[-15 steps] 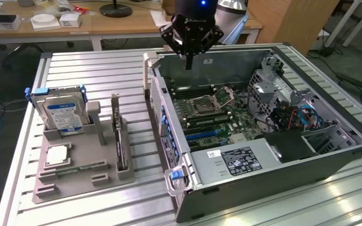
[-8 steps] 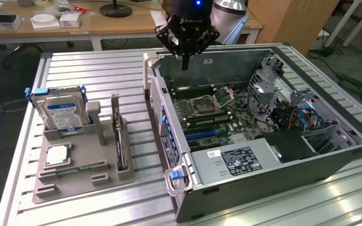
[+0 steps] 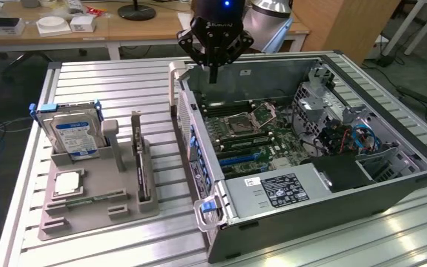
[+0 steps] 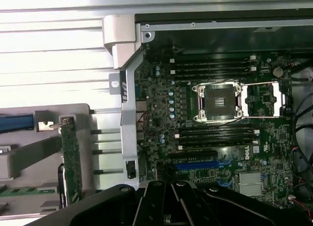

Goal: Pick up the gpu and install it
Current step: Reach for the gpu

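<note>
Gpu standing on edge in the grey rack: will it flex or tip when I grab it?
Probably stiff: the gpu looks like a thin, flat circuit board. It is likely light for its size, being so thin. Standing on edge in the grey rack, it could tip sideways if nudged.

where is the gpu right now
The gpu stands on edge in the grey holder at the exterior view's left, between the hard drive and the open computer case.
</note>
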